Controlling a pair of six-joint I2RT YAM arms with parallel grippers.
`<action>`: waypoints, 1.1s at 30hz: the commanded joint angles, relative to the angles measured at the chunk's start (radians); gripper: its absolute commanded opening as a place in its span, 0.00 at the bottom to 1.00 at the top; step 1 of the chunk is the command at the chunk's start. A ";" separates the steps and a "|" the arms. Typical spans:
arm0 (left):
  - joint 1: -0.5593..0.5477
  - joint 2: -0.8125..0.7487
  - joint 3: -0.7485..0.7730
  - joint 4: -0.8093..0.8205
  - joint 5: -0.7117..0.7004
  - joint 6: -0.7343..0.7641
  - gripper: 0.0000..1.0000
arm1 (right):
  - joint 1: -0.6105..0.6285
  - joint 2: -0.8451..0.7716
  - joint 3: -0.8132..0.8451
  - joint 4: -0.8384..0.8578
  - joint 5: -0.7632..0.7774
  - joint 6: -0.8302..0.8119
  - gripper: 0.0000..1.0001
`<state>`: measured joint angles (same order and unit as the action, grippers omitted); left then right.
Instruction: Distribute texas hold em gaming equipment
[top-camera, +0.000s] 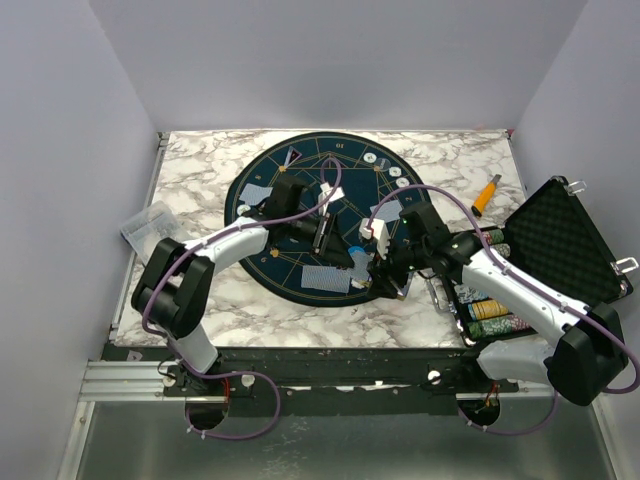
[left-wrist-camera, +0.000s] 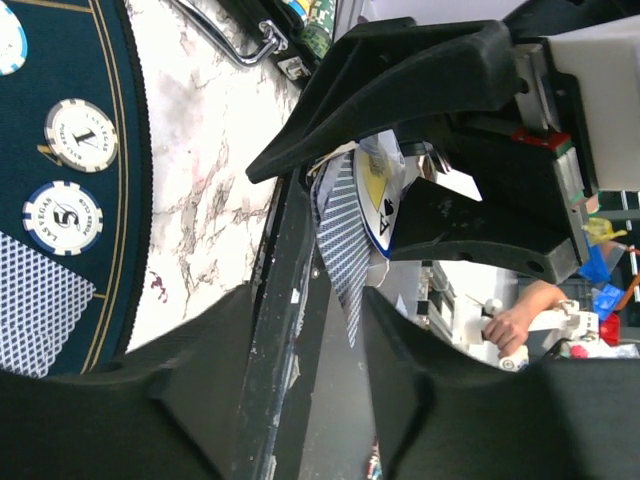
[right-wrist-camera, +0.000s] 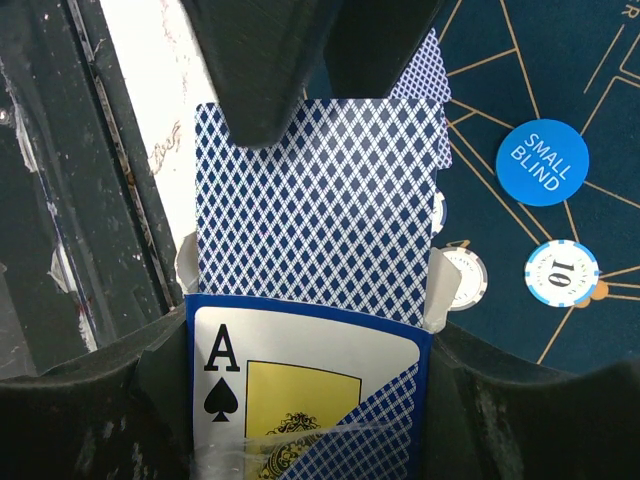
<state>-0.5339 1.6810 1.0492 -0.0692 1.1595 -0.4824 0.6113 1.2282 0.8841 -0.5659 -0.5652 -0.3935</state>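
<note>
My right gripper is shut on an open card box with an ace of spades on its front, held above the mat's near right part. A stack of playing cards with blue patterned backs sticks out of the box. My left gripper faces the box with its jaws open. The cards' edge reaches in between them, close to one finger. On the round dark blue mat lie face-down cards, whitish chips and a blue "small blind" button.
A black foam-lined case stands open at the right with chip rows in it. An orange-handled tool lies on the marble behind the case. A clear plastic piece hangs over the table's left edge.
</note>
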 joint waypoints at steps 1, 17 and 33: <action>0.002 -0.057 -0.005 -0.018 -0.020 0.047 0.56 | 0.002 -0.015 0.003 0.006 -0.010 -0.009 0.01; -0.059 0.017 0.030 -0.018 -0.058 0.014 0.41 | 0.001 -0.018 0.013 0.005 -0.007 -0.011 0.01; 0.082 -0.086 -0.032 -0.067 -0.043 0.051 0.07 | 0.002 -0.031 0.003 0.016 0.037 -0.008 0.01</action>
<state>-0.4889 1.6421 1.0382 -0.1192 1.1137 -0.4580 0.6113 1.2274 0.8841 -0.5701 -0.5415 -0.3939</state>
